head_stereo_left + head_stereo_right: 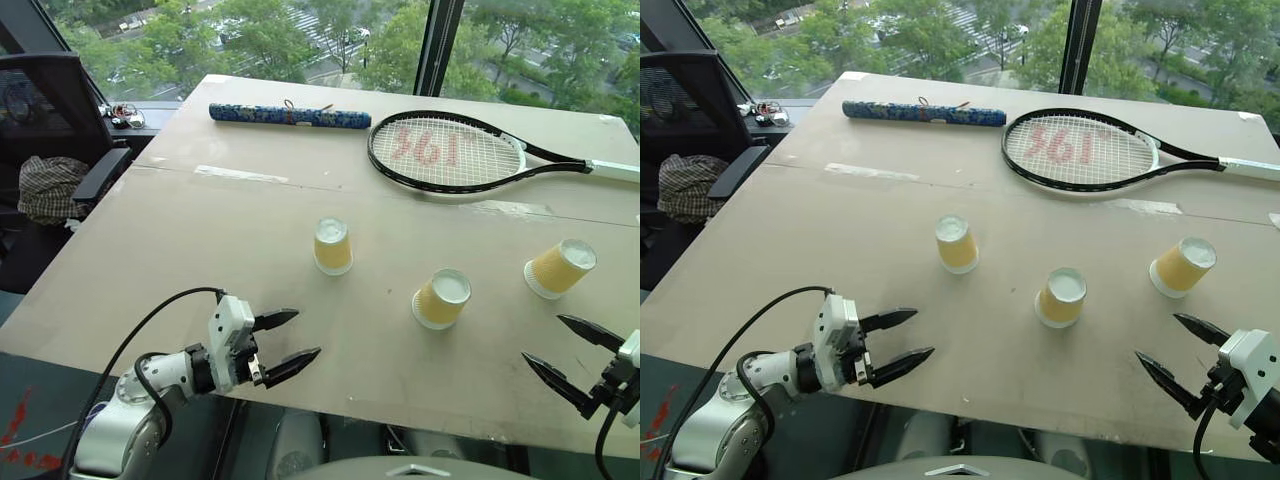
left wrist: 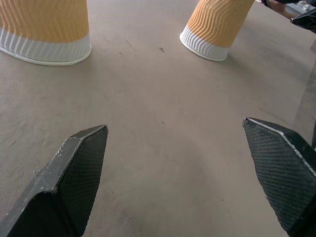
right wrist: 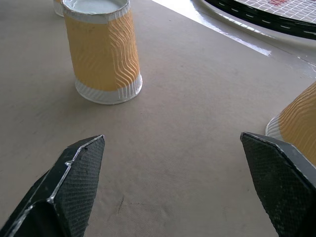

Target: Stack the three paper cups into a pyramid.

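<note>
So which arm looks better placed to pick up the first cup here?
Probably the right. The right gripper hangs open just short of the right cup, the nearest pairing on the table. The left gripper, also open, sits farther from the left cup and middle cup.

table (image 1: 200, 270) | three paper cups (image 1: 333, 246) (upside down), racket (image 1: 445, 152), blue roll (image 1: 289, 116)

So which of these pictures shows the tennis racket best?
The left eye view: the tennis racket lies whole across the far side of the table, strings and red marking clear, handle running to the picture's edge. The right eye view shows much the same. The right wrist view catches just a slice of its frame and strings.
</note>
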Robot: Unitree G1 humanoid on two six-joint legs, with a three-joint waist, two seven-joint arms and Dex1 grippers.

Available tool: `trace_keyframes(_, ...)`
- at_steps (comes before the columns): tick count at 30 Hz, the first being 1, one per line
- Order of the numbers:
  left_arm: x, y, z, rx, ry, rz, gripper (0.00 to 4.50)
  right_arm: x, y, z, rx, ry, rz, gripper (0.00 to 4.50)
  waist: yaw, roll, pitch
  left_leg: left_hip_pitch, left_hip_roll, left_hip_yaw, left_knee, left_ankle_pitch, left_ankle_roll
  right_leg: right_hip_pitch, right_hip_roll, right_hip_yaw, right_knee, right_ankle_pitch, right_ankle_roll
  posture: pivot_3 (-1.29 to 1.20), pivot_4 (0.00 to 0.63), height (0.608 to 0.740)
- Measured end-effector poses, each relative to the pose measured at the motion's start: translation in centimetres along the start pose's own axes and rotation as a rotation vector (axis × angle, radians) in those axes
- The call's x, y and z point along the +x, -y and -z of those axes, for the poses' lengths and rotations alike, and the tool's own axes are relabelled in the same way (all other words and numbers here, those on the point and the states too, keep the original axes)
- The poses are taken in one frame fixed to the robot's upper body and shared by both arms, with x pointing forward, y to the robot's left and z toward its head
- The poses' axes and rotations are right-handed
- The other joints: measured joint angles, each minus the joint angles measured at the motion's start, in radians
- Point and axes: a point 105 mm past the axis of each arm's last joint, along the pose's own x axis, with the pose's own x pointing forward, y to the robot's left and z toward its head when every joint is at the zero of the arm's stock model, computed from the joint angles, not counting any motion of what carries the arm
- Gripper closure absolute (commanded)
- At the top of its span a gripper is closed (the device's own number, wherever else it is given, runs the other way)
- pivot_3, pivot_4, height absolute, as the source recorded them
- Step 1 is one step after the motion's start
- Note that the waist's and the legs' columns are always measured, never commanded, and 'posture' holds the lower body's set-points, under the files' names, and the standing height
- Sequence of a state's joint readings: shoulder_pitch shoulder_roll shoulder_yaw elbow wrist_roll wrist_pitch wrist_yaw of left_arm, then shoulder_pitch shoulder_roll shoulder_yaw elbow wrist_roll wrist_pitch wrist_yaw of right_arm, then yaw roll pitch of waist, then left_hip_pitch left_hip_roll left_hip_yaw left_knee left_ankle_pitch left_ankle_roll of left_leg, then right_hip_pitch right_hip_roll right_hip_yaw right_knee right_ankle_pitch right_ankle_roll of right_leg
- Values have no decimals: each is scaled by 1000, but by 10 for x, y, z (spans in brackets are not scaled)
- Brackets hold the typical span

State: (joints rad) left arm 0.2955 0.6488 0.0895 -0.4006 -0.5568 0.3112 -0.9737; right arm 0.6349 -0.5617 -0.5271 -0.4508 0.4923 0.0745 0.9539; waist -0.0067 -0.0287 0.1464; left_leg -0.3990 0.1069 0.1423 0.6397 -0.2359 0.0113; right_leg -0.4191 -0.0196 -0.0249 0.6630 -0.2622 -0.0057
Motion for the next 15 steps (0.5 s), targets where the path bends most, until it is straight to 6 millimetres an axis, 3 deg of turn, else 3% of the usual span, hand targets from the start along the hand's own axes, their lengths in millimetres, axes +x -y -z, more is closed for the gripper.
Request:
trace_keyframes(2, 0, 0, -1, 9, 7, 5, 0, 2, 1, -2, -7, 10, 4, 143, 0, 0, 0, 0, 0, 0, 0, 0, 0, 0, 0, 0, 0, 0, 0, 0, 150, 740)
trace_keyframes(5, -1, -5, -11, 44, 71, 25, 0, 23, -1, -13, 5, 87, 6, 143, -5, 0, 0, 1, 0, -1, 1, 0, 0, 0, 1, -1, 0, 0, 0, 0, 150, 740)
trace_keyframes(9, -2, 4, -22, 77, 125, 100, 0, 44, -17, -30, 1, 137, -67, 143, -4, 4, -2, 1, -1, -2, 0, 0, 0, 1, 1, -1, 0, 0, 0, 0, 150, 740)
trace_keyframes(15, -4, 12, -24, 114, 125, 159, 0, 67, -15, -44, 11, 160, -77, 143, -4, 4, -3, 1, -2, -3, 1, 0, 0, 2, 1, -2, 0, 1, 0, 0, 150, 740)
